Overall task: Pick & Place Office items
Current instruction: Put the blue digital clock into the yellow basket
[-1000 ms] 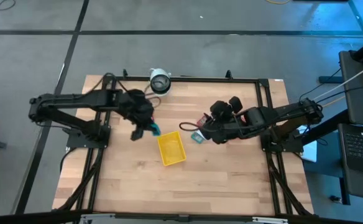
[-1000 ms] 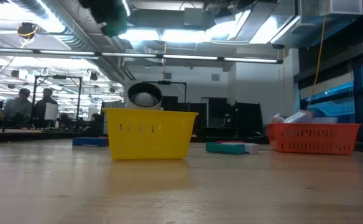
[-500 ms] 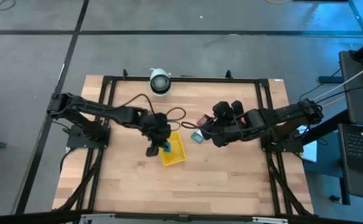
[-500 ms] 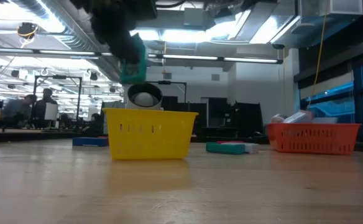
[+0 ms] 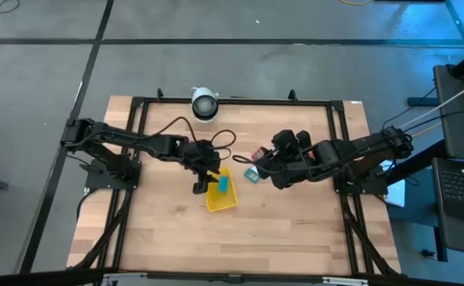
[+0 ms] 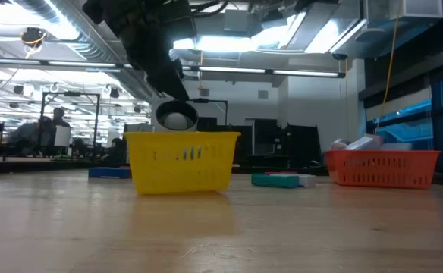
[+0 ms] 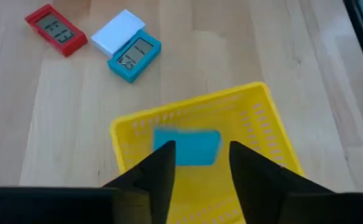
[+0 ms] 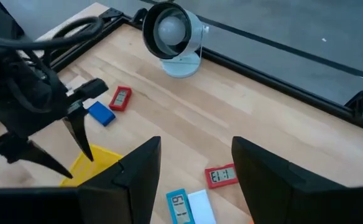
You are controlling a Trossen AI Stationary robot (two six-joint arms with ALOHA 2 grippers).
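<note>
Release happened at left gripper (image 7: 197, 165): jaws parted and empty; teal block (image 7: 188, 147) it carried a second ago lay in yellow tray (image 7: 268, 118); one item placed; right gripper (image 8: 194, 155) open, empty, waiting

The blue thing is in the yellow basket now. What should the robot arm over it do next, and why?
Probably lift the left gripper straight up, away from the yellow tray. The blue block lies inside the tray, clear of the open fingers, so that drop looks done. More items wait on the table, like the red one and the teal one.
</note>
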